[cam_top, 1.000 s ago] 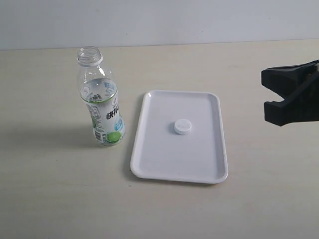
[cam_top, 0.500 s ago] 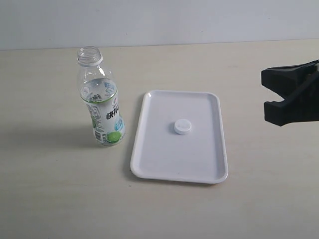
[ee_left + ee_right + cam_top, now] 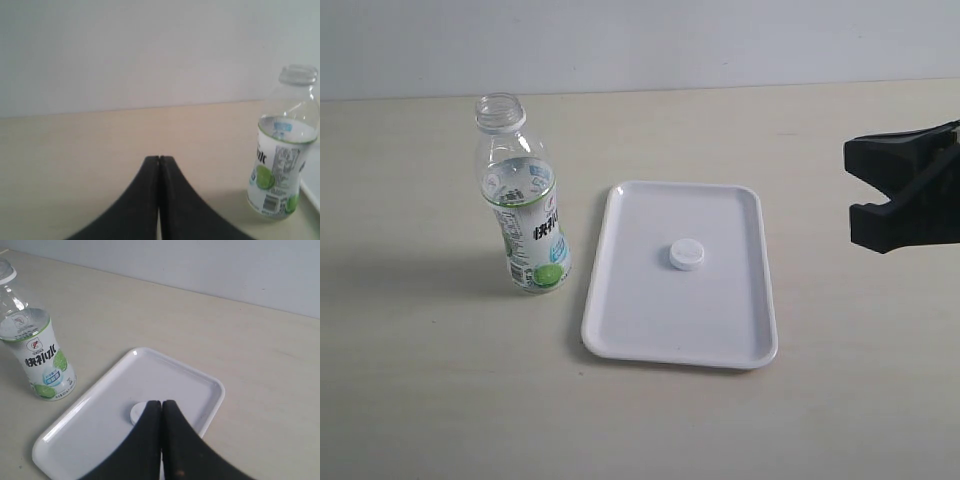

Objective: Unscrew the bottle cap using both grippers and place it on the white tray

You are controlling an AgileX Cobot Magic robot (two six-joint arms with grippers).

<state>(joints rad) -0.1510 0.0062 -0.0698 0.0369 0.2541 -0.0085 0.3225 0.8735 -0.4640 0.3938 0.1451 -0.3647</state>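
Observation:
The clear bottle with a white-and-green label stands upright and uncapped on the table, left of the white tray. The white bottle cap lies near the tray's middle. My right gripper hovers at the right edge, apart from the tray. In the right wrist view its shut, empty jaws point over the cap and the tray. My left gripper is shut on nothing, with the bottle off to one side; it is outside the exterior view.
A pale wooden tabletop runs back to a plain grey wall. Bare table lies in front of the tray and left of the bottle.

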